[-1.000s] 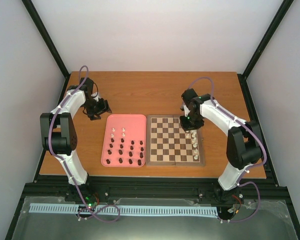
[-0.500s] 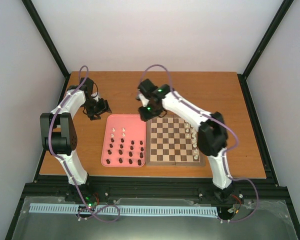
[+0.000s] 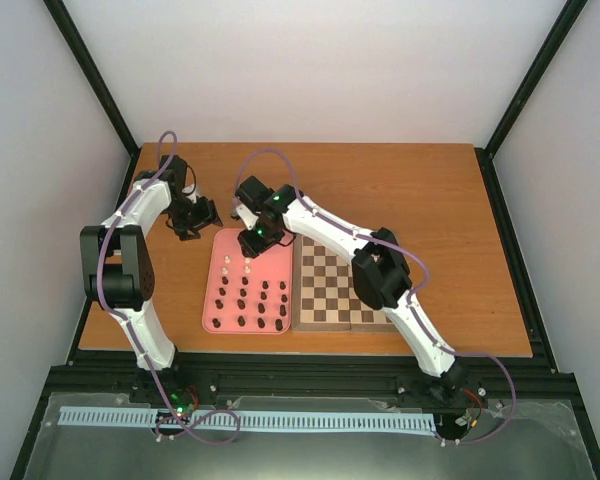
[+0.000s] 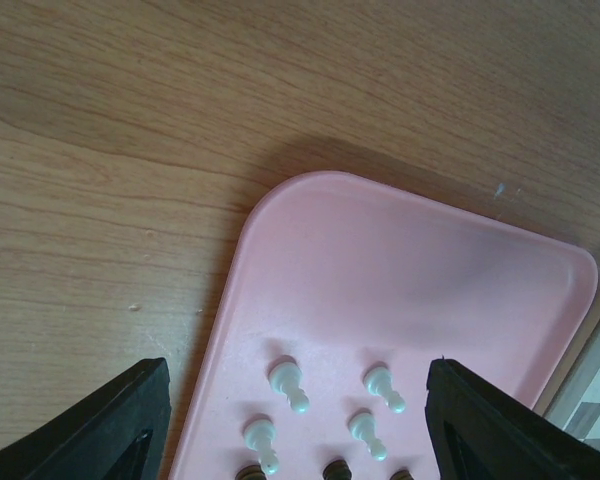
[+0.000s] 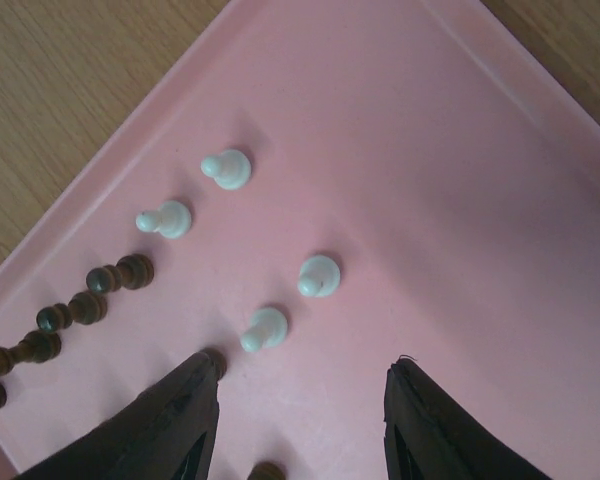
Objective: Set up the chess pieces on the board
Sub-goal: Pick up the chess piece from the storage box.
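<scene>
Four white chess pieces (image 5: 318, 275) stand upright in a two-by-two cluster on the far left part of the pink tray (image 3: 280, 265). Nearer than them stand the dark pieces (image 3: 263, 297) in four rows of four, sixteen as far as the top view lets them be counted. The tray lies on the desk (image 3: 380, 180), and the board (image 3: 325, 285) is just beside its right edge; whether the two touch cannot be told. The board's right side is hidden behind the right arm (image 3: 325, 225). That arm stretches from its base at the near right diagonally across the board, with its elbow above the board's right part. The right pincer (image 3: 252, 243) hangs over the far part of the tray, above the white cluster. It points down, its fingers (image 5: 185, 410) are partly open, and it holds nothing. The left arm (image 3: 140, 205) is folded along the desk's left side. The left pincer (image 3: 195, 220) hovers over bare wood just beyond the tray's far left corner, tilted toward the tray, wide apart and empty.
</scene>
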Robot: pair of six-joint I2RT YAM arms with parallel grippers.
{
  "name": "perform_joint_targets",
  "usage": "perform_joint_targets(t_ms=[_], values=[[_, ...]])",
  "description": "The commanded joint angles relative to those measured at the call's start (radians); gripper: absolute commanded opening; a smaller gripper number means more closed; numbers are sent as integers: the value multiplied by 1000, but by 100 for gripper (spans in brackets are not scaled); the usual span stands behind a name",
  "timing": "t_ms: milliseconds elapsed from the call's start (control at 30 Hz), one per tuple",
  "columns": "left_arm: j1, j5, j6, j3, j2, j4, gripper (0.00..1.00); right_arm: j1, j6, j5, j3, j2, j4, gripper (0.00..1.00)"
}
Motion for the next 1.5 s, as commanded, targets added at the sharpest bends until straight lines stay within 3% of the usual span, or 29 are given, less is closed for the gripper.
perform_joint_targets(t_ms=[0, 867, 1067, 1233, 1467], values=[[-3, -7, 7, 5, -23, 1, 79, 12, -18, -30, 50, 53, 23, 45], [-4, 5, 8, -6, -40, 7, 79, 11, 1, -65, 128, 181, 57, 31], [-3, 9, 6, -13, -39, 13, 79, 9, 0, -61, 126, 179, 52, 21], [-3, 10, 8, -11, -38, 11, 79, 7, -1, -57, 125, 175, 51, 8], [-4, 4, 10, -6, -36, 6, 79, -16, -3, 17, 113, 98, 34, 3]])
